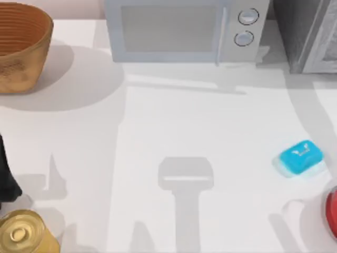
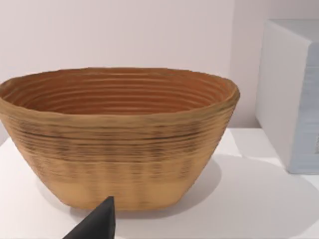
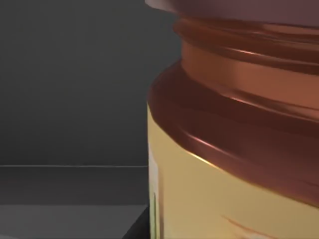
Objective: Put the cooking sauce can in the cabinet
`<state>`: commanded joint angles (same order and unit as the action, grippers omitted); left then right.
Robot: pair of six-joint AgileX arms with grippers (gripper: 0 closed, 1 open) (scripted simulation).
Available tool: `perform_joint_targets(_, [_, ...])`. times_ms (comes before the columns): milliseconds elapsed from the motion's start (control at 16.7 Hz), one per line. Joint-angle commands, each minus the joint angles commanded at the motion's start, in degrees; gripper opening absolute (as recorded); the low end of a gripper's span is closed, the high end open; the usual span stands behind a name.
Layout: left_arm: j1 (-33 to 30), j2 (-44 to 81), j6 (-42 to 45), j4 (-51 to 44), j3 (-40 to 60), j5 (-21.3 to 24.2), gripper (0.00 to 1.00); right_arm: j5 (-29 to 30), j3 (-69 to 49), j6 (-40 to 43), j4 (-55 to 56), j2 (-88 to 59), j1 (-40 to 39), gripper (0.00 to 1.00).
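Closest to me, the right wrist view sits hard up against the cooking sauce can [image 3: 234,149]. It stands upright, its ridged maroon-brown top over a yellow label. Behind it are a plain dark grey wall and a dark grey floor meeting in a straight line. Whether these belong to the cabinet I cannot tell, nor whether the right gripper has hold of the can.

From above, a shiny gold can [image 1: 23,233] with a ringed lid stands at the table's [image 1: 174,121] near left corner. My left arm [image 1: 6,182] shows as a dark mass at the left edge just beyond it. In the left wrist view one dark tip of the left gripper [image 2: 99,225] pokes in low, with nothing on it that I can see. Whether that gripper is spread or closed I cannot tell.

At the near right edge a red object [image 1: 331,213] is cut off by the frame. A little farther in lies a small blue bar [image 1: 300,157] with a white mark, flat on the table and apart from everything else.

Along the far side, a woven basket [image 2: 119,144] sits at the left, open and upright. The white microwave [image 1: 184,29] with two round knobs is in the middle. The cabinet [image 1: 308,31], dark grey with a paler door panel, is at the far right corner, just beside the microwave.
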<state>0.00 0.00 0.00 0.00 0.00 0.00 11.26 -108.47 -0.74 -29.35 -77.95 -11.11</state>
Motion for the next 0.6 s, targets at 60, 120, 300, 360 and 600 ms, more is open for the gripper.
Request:
perform_joint_targets(60, [0.0, 0.0, 0.0, 0.0, 0.0, 0.0, 1.0, 0.0, 0.0, 0.0, 0.0, 0.0, 0.0, 0.0])
perform_joint_targets(120, [0.0, 0.0, 0.0, 0.0, 0.0, 0.0, 1.0, 0.0, 0.0, 0.0, 0.0, 0.0, 0.0, 0.0])
perform_joint_targets(300, [0.0, 0.0, 0.0, 0.0, 0.0, 0.0, 1.0, -0.14, -0.43, -0.1, 0.21, -0.67, 0.37, 0.0])
perform_joint_targets(360, [0.0, 0.0, 0.0, 0.0, 0.0, 0.0, 1.0, -0.44, -1.74, -0.01, 0.39, -1.94, 0.62, 0.0])
perform_joint_targets(600, [0.0, 0.0, 0.0, 0.0, 0.0, 0.0, 1.0, -1.8, -10.13, 0.12, 1.54, -11.84, 2.03, 0.0])
